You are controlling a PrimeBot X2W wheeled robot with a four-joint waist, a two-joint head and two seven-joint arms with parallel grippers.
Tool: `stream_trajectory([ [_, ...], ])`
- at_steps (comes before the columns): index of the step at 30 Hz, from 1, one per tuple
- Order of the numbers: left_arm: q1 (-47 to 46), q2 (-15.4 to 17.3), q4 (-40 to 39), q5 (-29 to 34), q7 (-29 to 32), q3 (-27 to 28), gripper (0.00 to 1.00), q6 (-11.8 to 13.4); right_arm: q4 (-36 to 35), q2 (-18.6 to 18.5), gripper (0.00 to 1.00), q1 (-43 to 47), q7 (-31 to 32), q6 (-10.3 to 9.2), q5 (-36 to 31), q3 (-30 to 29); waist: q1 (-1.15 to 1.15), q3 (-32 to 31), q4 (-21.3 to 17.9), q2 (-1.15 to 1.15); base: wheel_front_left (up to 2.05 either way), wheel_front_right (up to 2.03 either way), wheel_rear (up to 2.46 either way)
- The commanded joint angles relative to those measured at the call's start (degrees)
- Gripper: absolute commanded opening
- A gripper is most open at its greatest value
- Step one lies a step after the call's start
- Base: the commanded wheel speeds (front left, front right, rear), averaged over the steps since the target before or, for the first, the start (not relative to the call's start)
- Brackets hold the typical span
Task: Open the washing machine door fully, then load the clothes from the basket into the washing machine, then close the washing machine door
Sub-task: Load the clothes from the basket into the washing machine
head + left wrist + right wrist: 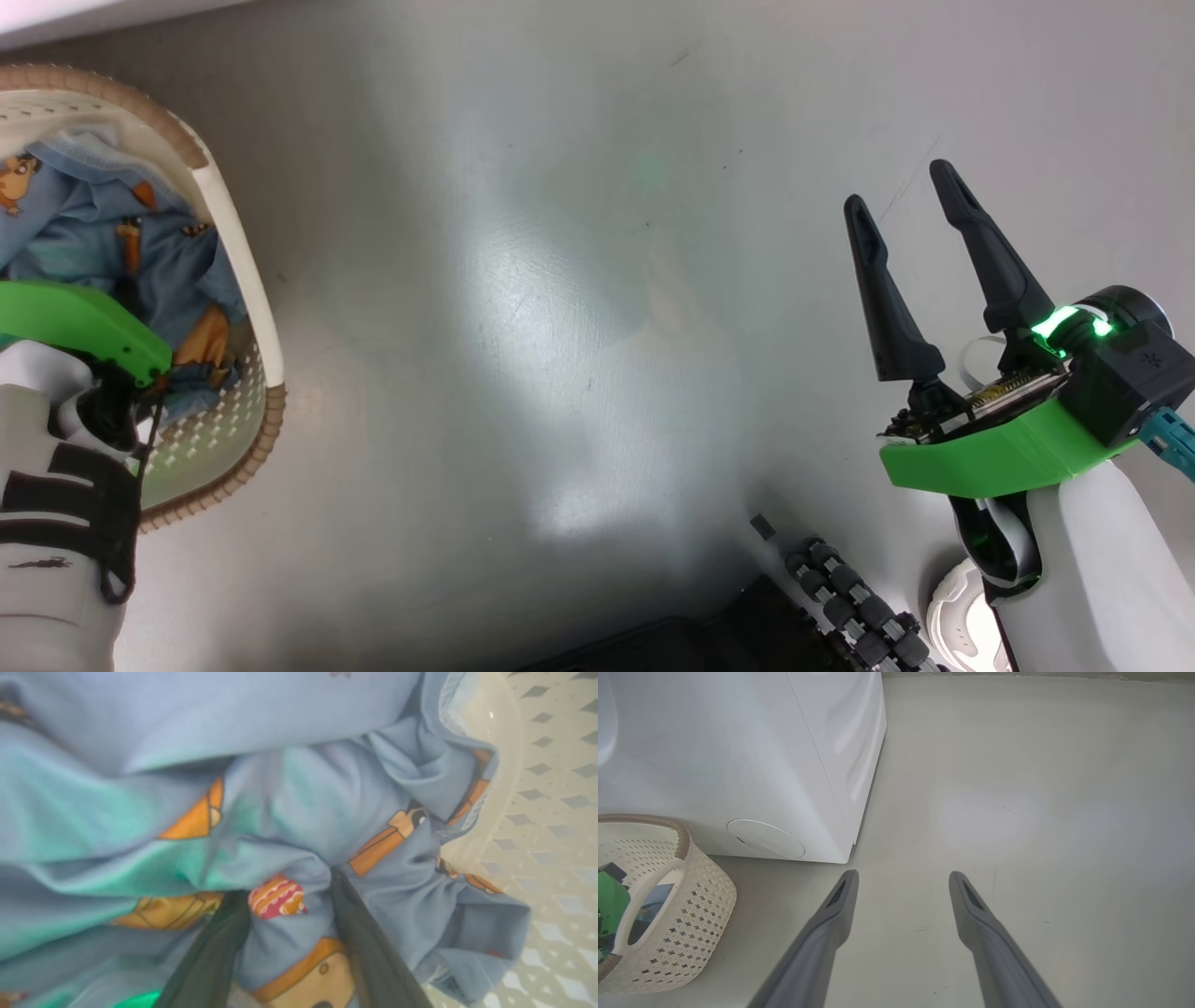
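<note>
The left claw [287, 886] is sunk into the clothes [327, 788], the light blue bear-printed fabric heaped inside the cream perforated basket [245, 271]. A fold of the fabric is bunched between its two dark fingers [215, 952]; whether that fold is truly clamped cannot be told. The basket is set on the grey floor [560, 280], just beside the white washing machine [738, 742], near its round flap [766, 837]. The right claw [896, 187] is held released, its fingers spread wide above the floor, well apart from the basket.
</note>
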Motion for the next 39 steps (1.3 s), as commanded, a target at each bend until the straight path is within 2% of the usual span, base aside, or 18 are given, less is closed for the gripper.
stream_trajectory([
  [1, 2.0, 1.7, 0.1, 0.0, -0.4, 0.5, 0.30, 0.3, -1.2, -0.5, 1.00, 1.7, -0.3, 0.09, 0.4, 0.7, 0.00, 0.0, 0.0, 0.00, 0.00, 0.00, 0.00],
  [2, 2.1, 1.6, 0.1, 0.1, -0.6, 0.3, 0.03, 0.3, -1.2, -0.5, 1.00, 1.7, -0.3, 0.09, 0.4, 0.6, 0.00, 0.0, 0.0, 0.00, 0.00, 0.00, 0.00],
  [3, 2.2, 1.5, 0.1, 0.2, -0.7, 0.1, 0.00, 0.3, -1.2, -0.6, 1.00, 1.7, -0.3, 0.09, 0.3, 0.6, 0.00, 0.0, 0.0, 0.00, 0.00, 0.00, 0.00],
  [11, 3.5, 0.2, 0.2, -0.3, -3.2, -0.1, 0.00, -0.3, -0.6, -0.6, 1.00, 1.5, -0.3, 0.09, 0.2, 0.6, 0.00, -1.7, 1.2, 0.00, 0.00, 0.00, 0.00],
  [28, 11.3, -3.6, -1.0, -1.6, -16.5, -0.1, 0.00, -5.9, 0.7, -0.4, 1.00, 3.8, -0.3, 0.09, 0.4, -1.1, 0.00, -12.7, 6.3, 0.00, 0.00, 0.00, 0.00],
  [33, 14.6, -4.9, -4.1, -1.3, -17.5, -0.1, 0.00, -6.9, 1.1, -0.2, 1.00, 5.3, -0.3, 0.09, 0.1, -0.9, 0.00, -17.1, 7.9, 0.00, 0.00, 0.00, 0.00],
  [39, 21.6, -6.8, -14.3, 0.9, -17.6, 1.4, 0.00, -7.0, 1.8, -0.3, 1.00, 7.3, -0.3, 0.09, -0.3, -0.5, 0.00, -23.6, 9.7, 0.00, 0.00, 0.00, 0.00],
])
